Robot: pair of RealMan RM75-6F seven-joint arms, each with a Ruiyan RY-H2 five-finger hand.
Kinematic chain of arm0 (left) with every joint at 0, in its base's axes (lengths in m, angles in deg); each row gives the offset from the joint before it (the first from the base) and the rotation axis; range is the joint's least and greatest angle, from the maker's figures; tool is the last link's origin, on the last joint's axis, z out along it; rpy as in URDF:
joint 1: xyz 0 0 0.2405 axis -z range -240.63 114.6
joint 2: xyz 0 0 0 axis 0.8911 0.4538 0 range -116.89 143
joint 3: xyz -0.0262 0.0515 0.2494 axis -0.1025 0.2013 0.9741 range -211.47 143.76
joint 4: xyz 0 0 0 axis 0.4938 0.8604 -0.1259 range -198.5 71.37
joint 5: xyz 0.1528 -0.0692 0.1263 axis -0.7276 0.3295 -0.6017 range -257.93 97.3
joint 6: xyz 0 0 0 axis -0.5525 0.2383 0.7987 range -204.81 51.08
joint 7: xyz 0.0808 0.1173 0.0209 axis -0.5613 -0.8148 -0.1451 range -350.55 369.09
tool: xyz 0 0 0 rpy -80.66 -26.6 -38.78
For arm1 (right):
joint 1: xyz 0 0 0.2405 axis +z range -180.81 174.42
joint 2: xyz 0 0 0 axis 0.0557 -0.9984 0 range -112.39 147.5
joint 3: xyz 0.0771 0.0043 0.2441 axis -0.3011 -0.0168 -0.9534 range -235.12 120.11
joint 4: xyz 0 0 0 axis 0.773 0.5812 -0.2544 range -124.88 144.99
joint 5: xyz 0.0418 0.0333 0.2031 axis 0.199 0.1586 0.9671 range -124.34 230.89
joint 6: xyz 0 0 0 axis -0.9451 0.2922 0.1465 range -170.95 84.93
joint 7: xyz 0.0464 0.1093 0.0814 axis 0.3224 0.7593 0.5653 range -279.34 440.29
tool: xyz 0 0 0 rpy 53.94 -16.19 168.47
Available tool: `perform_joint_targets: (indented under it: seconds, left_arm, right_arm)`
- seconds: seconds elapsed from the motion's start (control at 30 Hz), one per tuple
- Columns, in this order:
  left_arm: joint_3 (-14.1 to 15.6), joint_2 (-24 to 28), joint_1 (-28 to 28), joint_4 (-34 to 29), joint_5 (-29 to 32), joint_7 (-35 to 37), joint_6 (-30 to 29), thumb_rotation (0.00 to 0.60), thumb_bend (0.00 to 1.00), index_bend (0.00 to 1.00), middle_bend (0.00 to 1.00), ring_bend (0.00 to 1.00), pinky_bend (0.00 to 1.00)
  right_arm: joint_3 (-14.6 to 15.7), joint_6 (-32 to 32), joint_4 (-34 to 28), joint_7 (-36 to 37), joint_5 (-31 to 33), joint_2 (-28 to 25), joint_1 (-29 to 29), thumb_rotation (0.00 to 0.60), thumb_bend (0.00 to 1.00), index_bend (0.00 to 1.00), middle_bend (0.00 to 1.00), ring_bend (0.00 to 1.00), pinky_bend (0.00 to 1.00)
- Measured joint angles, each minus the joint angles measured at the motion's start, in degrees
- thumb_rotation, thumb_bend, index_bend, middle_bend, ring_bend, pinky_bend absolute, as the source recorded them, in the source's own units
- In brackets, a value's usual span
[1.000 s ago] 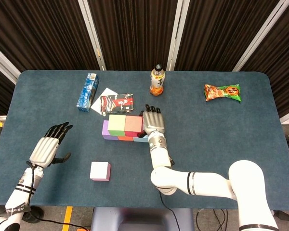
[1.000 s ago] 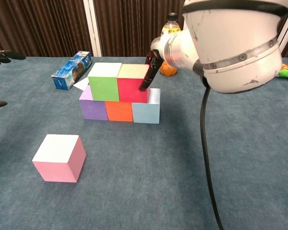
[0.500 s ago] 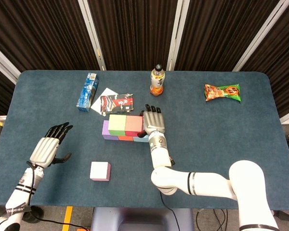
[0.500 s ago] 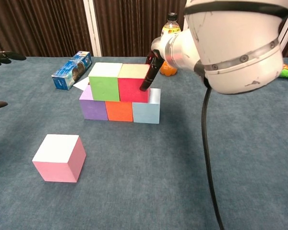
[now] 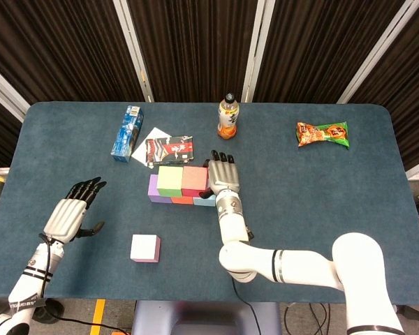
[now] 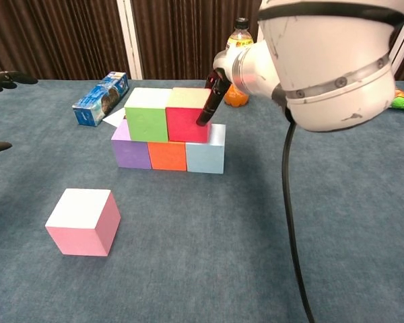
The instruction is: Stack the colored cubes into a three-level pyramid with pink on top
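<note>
Purple (image 6: 130,148), orange (image 6: 167,155) and light blue (image 6: 206,153) cubes form a bottom row at mid-table. On top of them sit a green cube (image 6: 147,116) and a red cube (image 6: 185,116), side by side. My right hand (image 5: 223,179) is partly closed with its fingers (image 6: 211,102) bent, holding the red cube at its right side. The pink cube (image 5: 145,248) (image 6: 84,221) lies alone on the cloth, nearer the front-left. My left hand (image 5: 70,213) hovers open at the left, well away from the cubes.
An orange drink bottle (image 5: 228,117) stands behind the stack. A blue box (image 5: 128,132), a red-black packet (image 5: 169,148) and a white sheet lie at the back left. A snack bag (image 5: 322,134) lies at the back right. My right arm (image 6: 323,60) fills the chest view's upper right.
</note>
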Motion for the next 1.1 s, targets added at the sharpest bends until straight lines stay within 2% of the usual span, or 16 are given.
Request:
perform_joint_targets:
  seconds: [0.43,0.8,1.1]
  left_arm:
    - [0.07,-0.19,-0.09,0.4,0.09,0.27,0.09,0.6,0.3,0.04,0.0,0.0,0.07]
    - [0.13,-0.18,-0.06,0.37,-0.1,0.23,0.12,0.6,0.3,0.04,0.0,0.0,0.07]
    - [0.0,-0.36,0.63,1.15,-0.14,-0.25,0.99,0.6,0.3,0.04,0.0,0.0,0.07]
  right_arm:
    - [0.0,0.27,0.93,-0.33,0.12,0.76,0.33,0.6,0.28,0.47,0.14,0.0,0.04]
    - [0.19,0.13,0.1,-0.65,-0.06,0.5,0.02,0.6,0.28,0.32,0.14,0.0,0.04]
    - [0.3,0.19,-3.0,-0.16,-0.75,-1.35,-1.19,0.6,0.28,0.27,0.13,0.0,0.02]
